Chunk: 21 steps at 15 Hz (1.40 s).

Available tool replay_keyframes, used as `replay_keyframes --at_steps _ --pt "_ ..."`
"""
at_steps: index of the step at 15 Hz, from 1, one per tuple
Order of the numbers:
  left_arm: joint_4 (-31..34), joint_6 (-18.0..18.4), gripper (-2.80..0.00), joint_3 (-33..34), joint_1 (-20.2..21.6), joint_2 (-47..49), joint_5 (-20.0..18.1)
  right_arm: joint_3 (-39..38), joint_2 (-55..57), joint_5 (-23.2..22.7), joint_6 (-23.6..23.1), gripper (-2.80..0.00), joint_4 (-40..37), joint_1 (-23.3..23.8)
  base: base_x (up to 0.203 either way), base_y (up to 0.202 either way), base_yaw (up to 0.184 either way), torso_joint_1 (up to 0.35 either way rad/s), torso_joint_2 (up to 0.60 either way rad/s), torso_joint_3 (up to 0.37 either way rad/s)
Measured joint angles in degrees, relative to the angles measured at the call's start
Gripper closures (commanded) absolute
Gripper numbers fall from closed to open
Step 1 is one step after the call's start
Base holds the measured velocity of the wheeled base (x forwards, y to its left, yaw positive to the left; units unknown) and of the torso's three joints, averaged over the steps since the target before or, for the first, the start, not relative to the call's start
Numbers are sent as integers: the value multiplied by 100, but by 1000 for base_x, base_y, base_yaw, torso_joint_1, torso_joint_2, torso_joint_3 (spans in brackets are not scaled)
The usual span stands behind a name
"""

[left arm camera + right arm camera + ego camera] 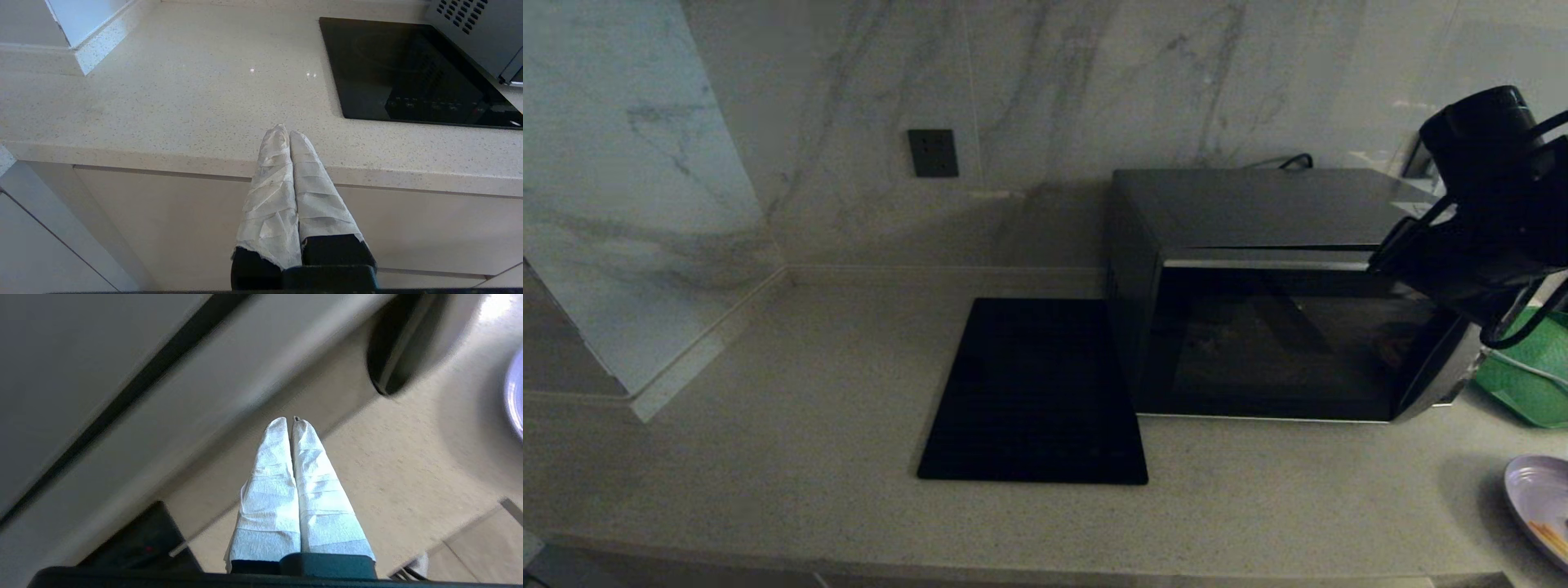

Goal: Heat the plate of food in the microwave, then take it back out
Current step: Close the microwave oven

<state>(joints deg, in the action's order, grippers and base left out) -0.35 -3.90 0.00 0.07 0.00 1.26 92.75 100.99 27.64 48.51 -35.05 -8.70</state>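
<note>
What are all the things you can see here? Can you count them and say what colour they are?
microwave: one, silver-grey with dark glass door, on the counter against the wall.
black slab: one, flat, beside the microwave.
plate of food: one, pale lilac with orange sticks, at the counter's near right edge.
green tray: one, right of the microwave.
wall socket: one, dark, on the marble wall.
counter: one, beige speckled.
right gripper: white-wrapped fingers, shut, near the microwave.
left gripper: white-wrapped, shut, parked at the counter's edge.
</note>
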Motion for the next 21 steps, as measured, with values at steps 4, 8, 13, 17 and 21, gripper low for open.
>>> replay_keyframes --at_steps 4,8,13,17,21 --pt "2 -1 0 0 5 0 0 -174 6 1 -20 0 519 27 0 0 0 0 0 0" --pt "2 0 0 0 4 0 0 -338 16 1 -20 0 820 41 0 0 0 0 0 0" --pt "2 -1 0 0 6 0 1 -518 61 1 -5 0 1071 72 0 0 0 0 0 0" --pt "2 -4 0 0 9 0 0 -546 103 1 5 0 1417 90 0 0 0 0 0 0" --pt "-2 -1 0 0 1 0 0 -581 168 6 25 0 1710 99 0 0 0 0 0 0"
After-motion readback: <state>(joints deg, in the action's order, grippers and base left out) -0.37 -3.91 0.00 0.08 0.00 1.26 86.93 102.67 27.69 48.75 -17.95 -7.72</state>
